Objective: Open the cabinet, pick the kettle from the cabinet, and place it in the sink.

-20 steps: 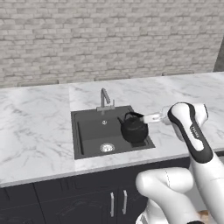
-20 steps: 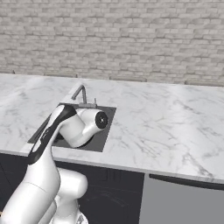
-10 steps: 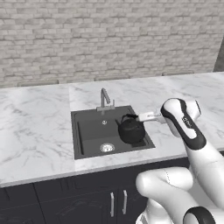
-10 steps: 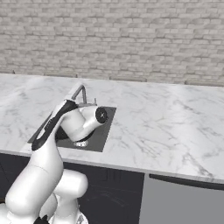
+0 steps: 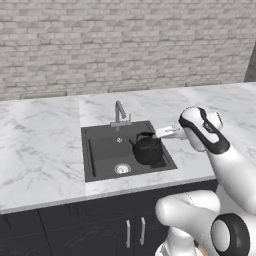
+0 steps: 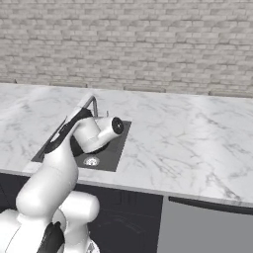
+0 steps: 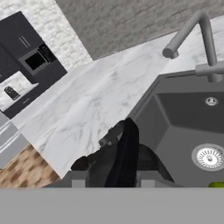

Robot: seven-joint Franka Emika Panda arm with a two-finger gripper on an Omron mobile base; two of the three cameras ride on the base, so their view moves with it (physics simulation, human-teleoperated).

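Kettle (image 5: pixel 148 150) lower into sink (image 5: pixel 100 155) now, handle clamped btwn fingers (image 7: pixel 78 178).

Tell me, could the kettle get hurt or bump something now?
Maybe. The kettle hangs by its thin handle from the end effector, so it could swing or slip. It sits close to the sink's right wall, so it might knock that. The faucet stands just behind it.
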